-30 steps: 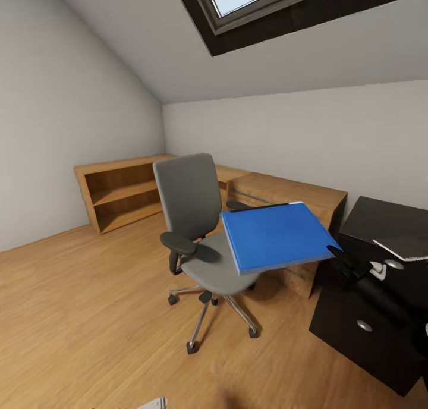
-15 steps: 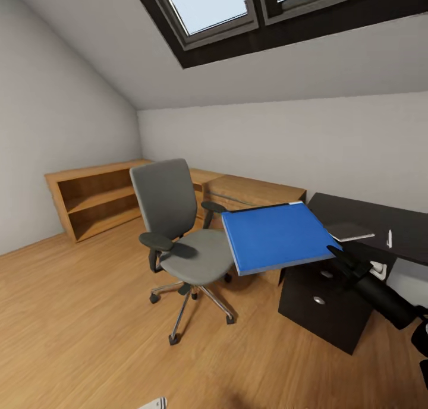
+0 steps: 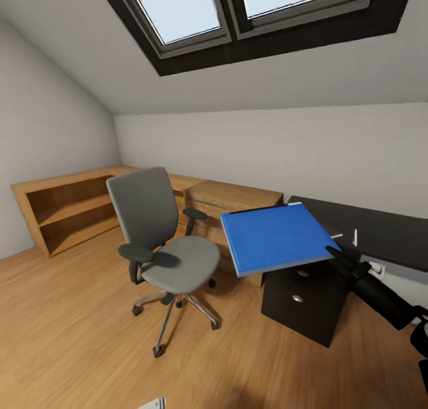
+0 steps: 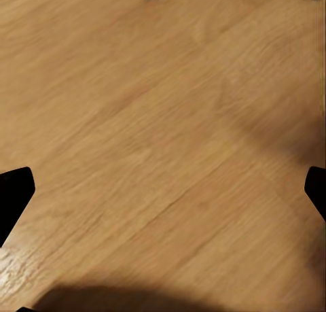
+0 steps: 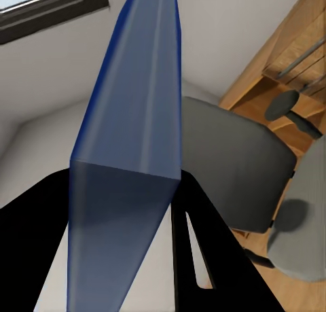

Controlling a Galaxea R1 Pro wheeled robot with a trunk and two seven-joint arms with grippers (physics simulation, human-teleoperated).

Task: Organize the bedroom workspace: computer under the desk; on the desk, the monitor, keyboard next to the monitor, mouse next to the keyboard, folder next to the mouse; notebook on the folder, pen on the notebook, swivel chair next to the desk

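The blue folder [image 3: 276, 238] is off the swivel chair and in the air, held flat and roughly level by the right hand [image 3: 340, 260], which pinches it at its near right corner; in the right wrist view the folder [image 5: 129, 156] runs edge-on between the two dark fingers [image 5: 197, 257], clamped on both faces. From that grip the folder stretches away to the robot's left and forward, its long axis lying roughly across the view, its far edge toward the wooden cabinet [image 3: 238, 198] and its free end hanging over the floor between the swivel chair [image 3: 157, 242] and the black drawer unit [image 3: 303, 296]. The relation that matters next is folder to tabletop [image 3: 386, 230]: the glossy black surface lies just to the right of the held folder and slightly beyond it, so I judge the carry wants a swing rightward and forward (the right arm is plainly the nearer one). On the tabletop a thin white pen [image 3: 355, 237] stands out; what lies beside it I cannot make out. The left hand [image 4: 163, 189] hangs over bare wood floor [image 4: 163, 108], fingers spread wide and holding nothing.
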